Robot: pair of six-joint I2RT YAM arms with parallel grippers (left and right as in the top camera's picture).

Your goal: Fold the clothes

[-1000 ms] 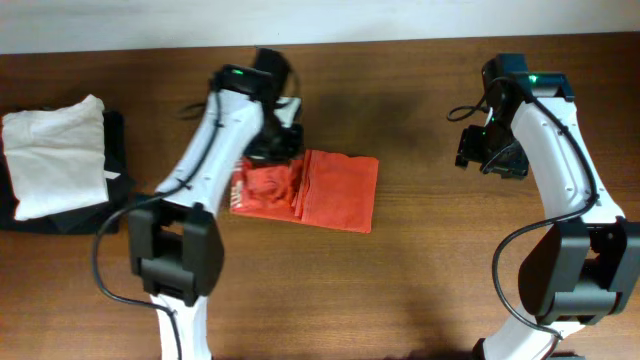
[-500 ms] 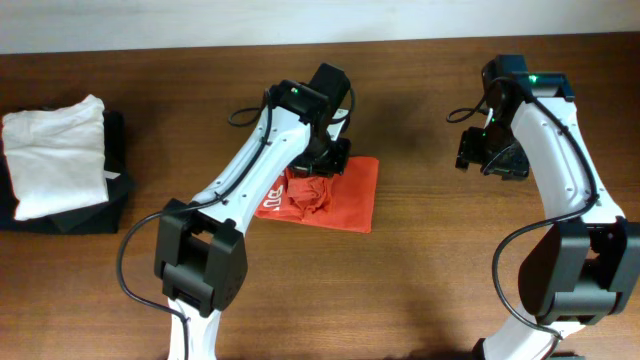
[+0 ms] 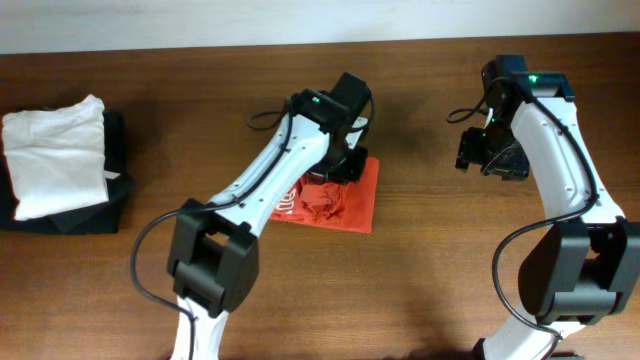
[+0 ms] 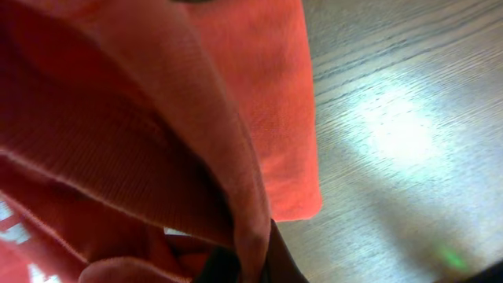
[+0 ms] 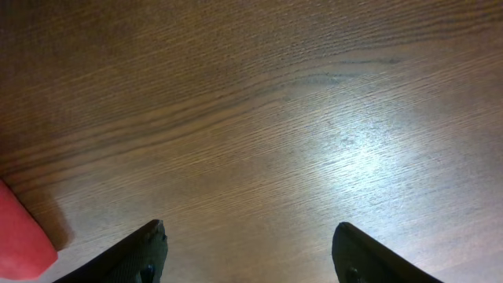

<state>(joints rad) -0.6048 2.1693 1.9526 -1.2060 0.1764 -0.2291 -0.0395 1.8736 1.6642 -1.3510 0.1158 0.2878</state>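
Red-orange T-shirt [image 3: 348,205], edge pinched in left gripper [image 4: 240,266]

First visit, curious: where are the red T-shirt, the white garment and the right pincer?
red T-shirt [image 3: 360,205], overhead view, flat right part
white garment [image 3: 55,160], overhead view, middle
right pincer [image 5: 251,255], right wrist view, between fingertips

L gripper [image 4: 247,267] tips buried in T-shirt [image 3: 360,200] folds; lettering [image 3: 284,206] mostly under L arm [image 3: 270,170]

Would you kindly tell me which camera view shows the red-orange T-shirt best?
The overhead view: it alone shows the T-shirt as a whole folded shape, though the left arm covers part. The left wrist view shows only bunched fabric up close; the right wrist view, just a red corner.
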